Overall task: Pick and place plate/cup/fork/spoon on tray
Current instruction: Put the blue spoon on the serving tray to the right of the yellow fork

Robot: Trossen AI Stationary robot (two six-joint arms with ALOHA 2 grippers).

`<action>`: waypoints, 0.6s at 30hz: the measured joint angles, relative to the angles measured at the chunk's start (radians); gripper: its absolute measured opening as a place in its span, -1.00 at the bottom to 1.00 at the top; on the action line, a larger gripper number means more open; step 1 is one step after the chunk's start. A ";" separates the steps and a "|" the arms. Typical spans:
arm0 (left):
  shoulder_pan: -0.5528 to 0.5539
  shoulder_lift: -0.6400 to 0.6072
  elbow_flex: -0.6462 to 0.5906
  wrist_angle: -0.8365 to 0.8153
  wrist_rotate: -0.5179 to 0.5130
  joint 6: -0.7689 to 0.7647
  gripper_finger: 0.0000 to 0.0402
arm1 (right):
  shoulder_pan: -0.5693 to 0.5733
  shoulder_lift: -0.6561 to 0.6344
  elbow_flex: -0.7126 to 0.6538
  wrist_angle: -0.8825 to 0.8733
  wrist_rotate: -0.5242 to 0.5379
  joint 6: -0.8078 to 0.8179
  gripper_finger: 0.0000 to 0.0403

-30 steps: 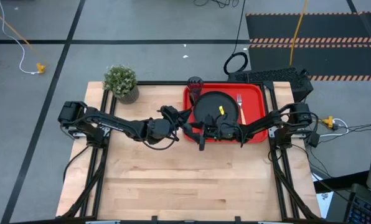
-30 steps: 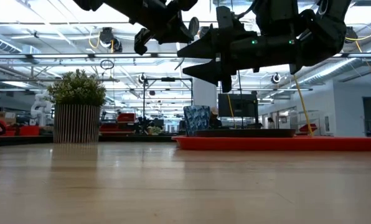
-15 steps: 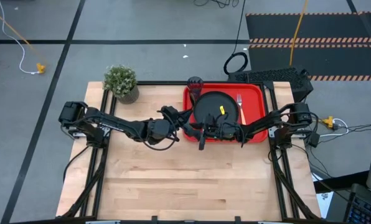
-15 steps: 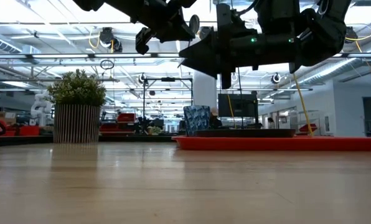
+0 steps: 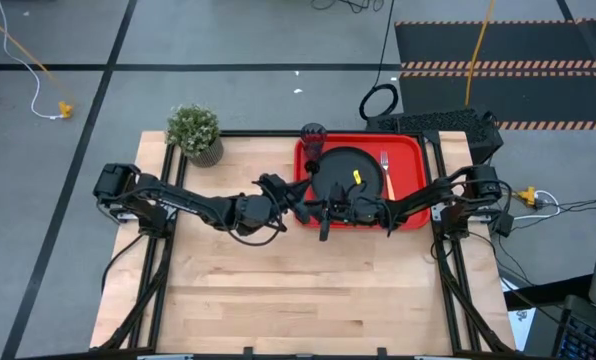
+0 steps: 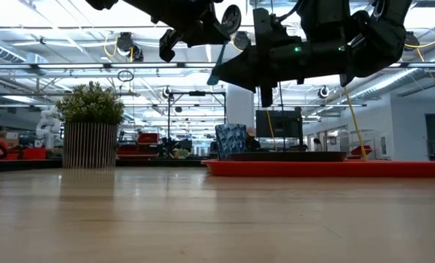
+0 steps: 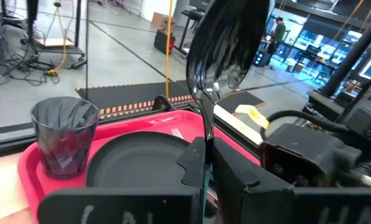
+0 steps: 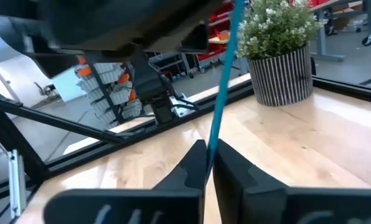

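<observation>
The spoon hangs in the air between both grippers, above the tray's left rim in the high view. Its dark bowl is uppermost and its thin light-blue handle slants down. My left gripper is shut on the spoon's upper part. My right gripper is shut on the handle lower down. On the red tray lies the black plate, with the fork to its right. The dark cup stands in the tray's far left corner. My left gripper pinches the spoon between its two fingers where the neck meets the handle. The bowl sticks out past the fingertips, clear of everything below. My right gripper pinches the light-blue handle between its two fingers, coming level from the table's right. The handle runs slanting up from them to my left gripper.
A potted green plant stands at the table's far left corner. The bare wooden tabletop stretches toward the near edge. My right arm reaches over the tray's right edge.
My right gripper has shut from wide open onto the spoon's handle, without shifting its place. My left gripper has kept its hold on the spoon.
</observation>
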 joint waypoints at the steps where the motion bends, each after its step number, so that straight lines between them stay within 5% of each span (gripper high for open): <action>1: -0.002 0.000 0.000 0.000 0.011 0.002 -0.87 | -0.003 -0.005 0.000 -0.014 -0.001 0.000 -0.98; 18: -0.038 -0.019 0.000 -0.008 0.231 0.131 -0.11 | -0.027 -0.322 -0.086 -0.301 -0.172 -0.071 -1.00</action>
